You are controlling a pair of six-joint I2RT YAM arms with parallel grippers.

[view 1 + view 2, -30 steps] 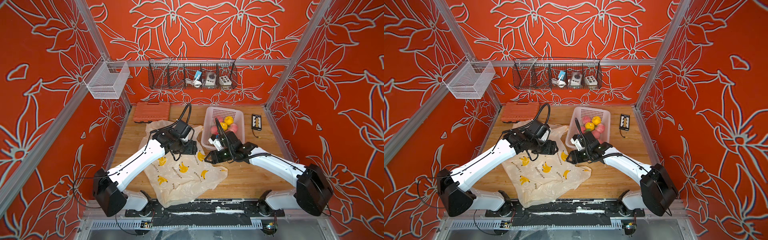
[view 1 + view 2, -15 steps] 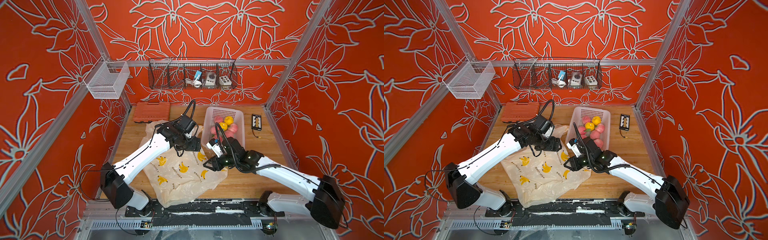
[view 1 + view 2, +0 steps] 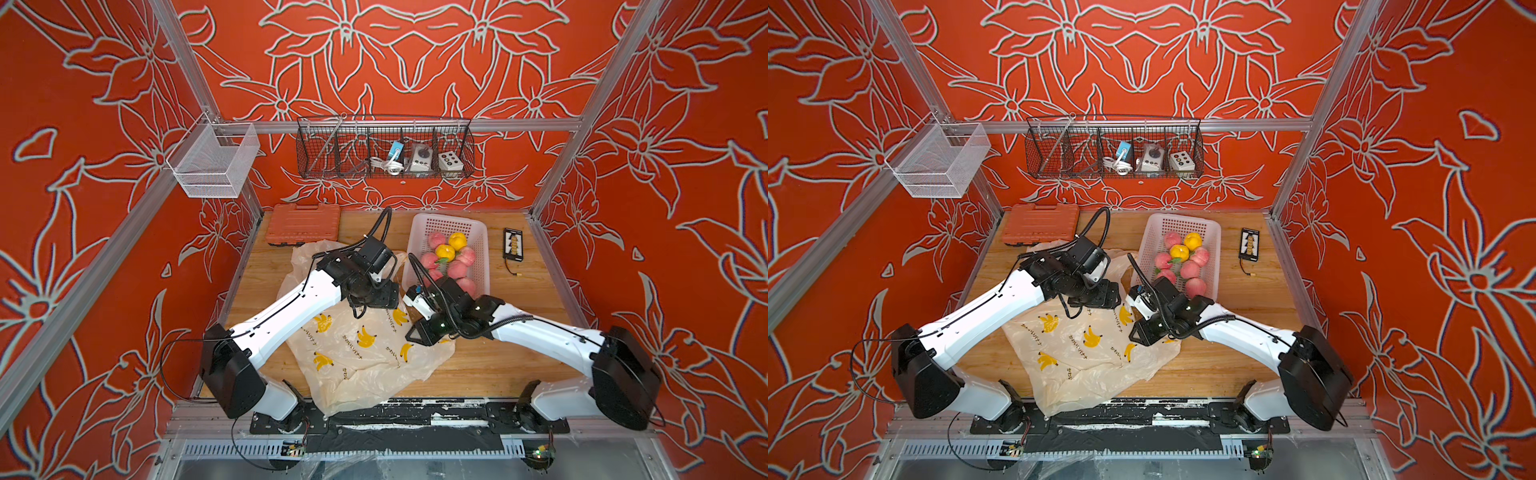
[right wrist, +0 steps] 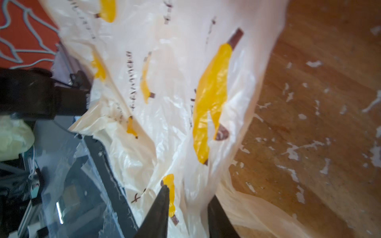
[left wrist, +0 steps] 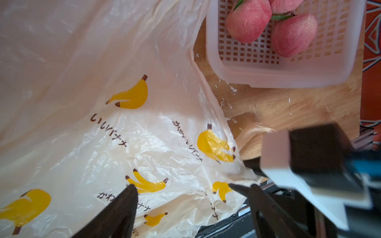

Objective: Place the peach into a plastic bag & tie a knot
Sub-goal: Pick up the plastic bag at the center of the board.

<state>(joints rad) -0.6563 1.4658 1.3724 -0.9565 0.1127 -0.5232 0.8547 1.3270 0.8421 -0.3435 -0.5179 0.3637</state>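
Peaches [image 3: 457, 269] are all sitting in the basket [image 3: 482, 232] at the far side of the surface [image 3: 478, 365], just beside the bag [image 3: 357, 353], so none is bagged yet. They're looking pink and matte, a green leaf showing between two of them, with two yellow fruits [image 3: 457, 240] lying among them.

I'm working the bag first, by my reading. It's lying crumpled and mostly flat, a thin cream film with banana prints, its near end hanging over the front edge. My right claw [image 4: 189, 193] is pinching a fold at the bag's edge nearest the basket; the film is bunching up between its fingers, and I'm judging that's to lift one layer and open a mouth. My left claw [image 5: 181, 186] is hovering over the bag, spread wide with nothing between its fingers, and I'm taking it as placed to catch the other layer. I'm expecting slippery film here, so two layers may be coming up together.
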